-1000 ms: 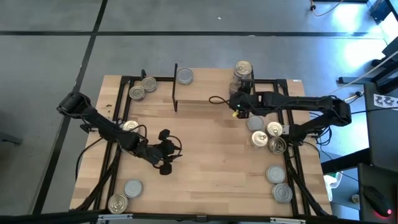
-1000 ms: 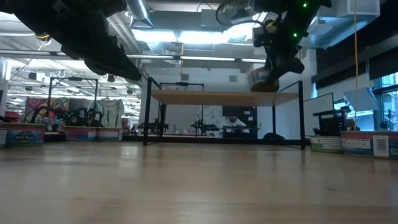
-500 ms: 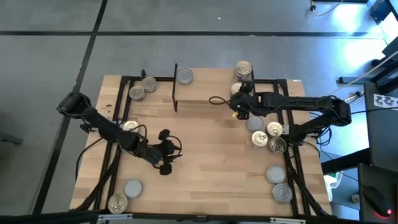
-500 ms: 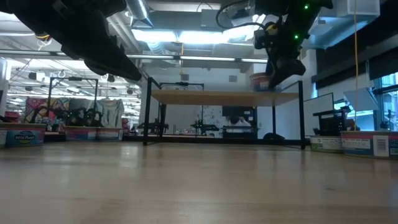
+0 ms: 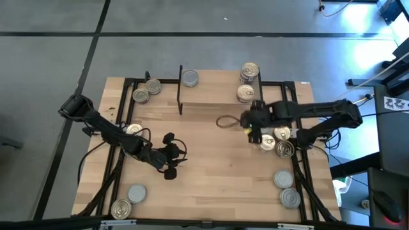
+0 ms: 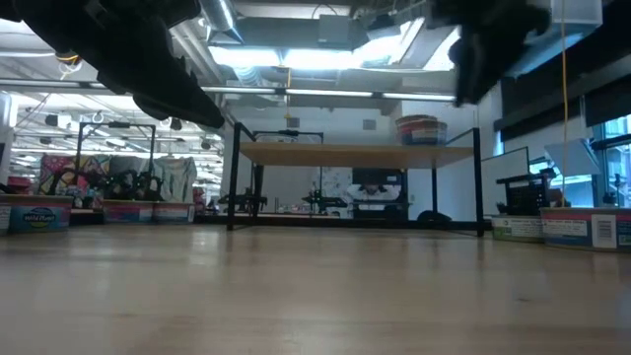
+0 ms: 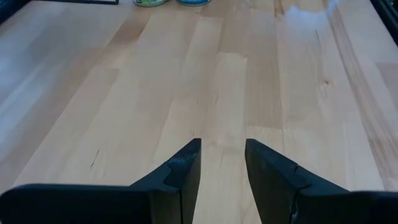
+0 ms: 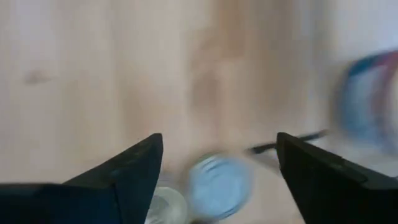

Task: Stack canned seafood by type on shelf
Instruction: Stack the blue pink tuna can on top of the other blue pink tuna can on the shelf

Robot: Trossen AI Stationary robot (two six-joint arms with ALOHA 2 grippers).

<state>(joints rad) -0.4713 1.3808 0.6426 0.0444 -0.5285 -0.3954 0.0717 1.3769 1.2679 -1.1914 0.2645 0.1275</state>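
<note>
Shelf (image 5: 208,105): light-wood board on black legs, standing at the far edge of the table (image 5: 211,172), about the middle. One gold-topped can (image 5: 245,94) rests on its right end; in the low view that can (image 6: 421,129) shows as a banded tin on top of the board toward its right end.

Other cans: one grey-topped (image 5: 190,78) on the shelf's left end; one tin on the shelf's far right corner; on the table, a pair (image 5: 146,91) near the far left corner; one (image 5: 133,130) by the left edge; two (image 5: 128,200) at the near left corner; a cluster (image 5: 276,142) along the right edge; two more (image 5: 286,188) toward the near right corner.

Right gripper (image 5: 250,124): raised off the shelf's near right corner, fingers spread wide and empty in the right wrist view.

Left gripper (image 5: 170,155): low over bare wood left of centre, fingers (image 7: 186,171) parted a little, grasping nothing.
</note>
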